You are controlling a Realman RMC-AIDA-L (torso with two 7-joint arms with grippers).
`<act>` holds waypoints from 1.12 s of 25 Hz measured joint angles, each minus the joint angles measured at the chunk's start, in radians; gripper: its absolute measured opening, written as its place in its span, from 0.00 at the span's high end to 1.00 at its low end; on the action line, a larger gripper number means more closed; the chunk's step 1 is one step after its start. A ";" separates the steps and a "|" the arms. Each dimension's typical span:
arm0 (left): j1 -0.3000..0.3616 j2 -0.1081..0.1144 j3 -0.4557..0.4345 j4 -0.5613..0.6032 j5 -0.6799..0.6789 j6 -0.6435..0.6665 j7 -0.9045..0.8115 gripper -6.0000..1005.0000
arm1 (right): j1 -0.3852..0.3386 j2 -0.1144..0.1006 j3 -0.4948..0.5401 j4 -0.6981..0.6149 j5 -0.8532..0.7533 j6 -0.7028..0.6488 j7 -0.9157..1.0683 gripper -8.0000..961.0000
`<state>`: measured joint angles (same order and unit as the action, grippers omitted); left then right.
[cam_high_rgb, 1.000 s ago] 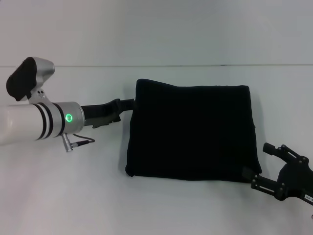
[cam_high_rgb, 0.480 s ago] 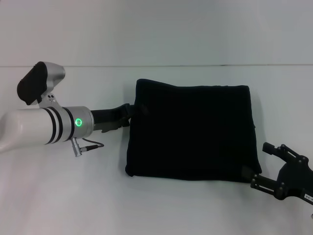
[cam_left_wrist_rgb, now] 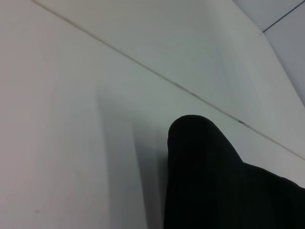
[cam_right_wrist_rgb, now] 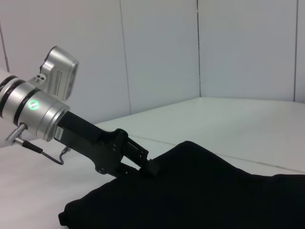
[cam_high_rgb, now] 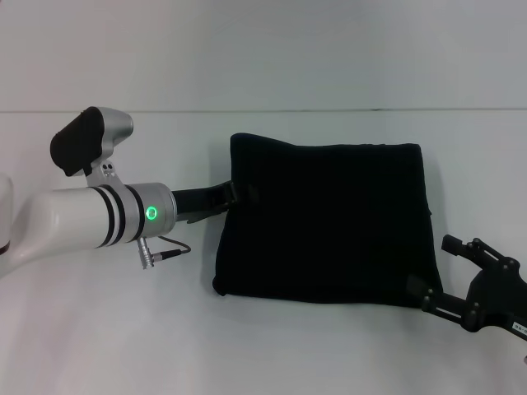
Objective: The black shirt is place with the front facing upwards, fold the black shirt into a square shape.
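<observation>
The black shirt lies folded into a rough square on the white table, plain black side up. My left gripper reaches in from the left and touches the shirt's left edge near its far left corner. The right wrist view shows this left gripper resting on the shirt. In the left wrist view only a raised fold of the shirt shows. My right gripper stands open at the shirt's near right corner, its lower finger above the cloth.
A seam line runs across the table behind the shirt. A thin cable hangs off the left wrist. White wall panels stand beyond the table.
My left arm has moved right, bringing its gripper from just beside the shirt onto the shirt's left edge. The right gripper has risen slightly at the near right corner.
</observation>
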<state>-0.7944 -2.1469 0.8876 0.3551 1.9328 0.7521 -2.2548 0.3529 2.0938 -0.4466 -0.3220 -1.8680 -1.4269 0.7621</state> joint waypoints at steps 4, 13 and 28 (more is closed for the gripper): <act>-0.002 0.000 0.000 0.000 0.000 -0.006 0.012 0.59 | 0.003 0.000 0.001 0.000 0.001 0.000 0.000 0.02; -0.002 -0.004 0.001 -0.001 0.000 -0.016 0.021 0.91 | 0.003 0.000 0.004 0.000 0.006 -0.001 0.000 0.02; 0.076 0.034 -0.031 -0.005 -0.150 0.033 0.069 0.93 | 0.008 0.000 0.049 0.000 0.010 -0.003 0.002 0.02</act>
<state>-0.7183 -2.1127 0.8562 0.3498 1.7824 0.7854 -2.1854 0.3614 2.0938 -0.3974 -0.3222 -1.8576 -1.4295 0.7640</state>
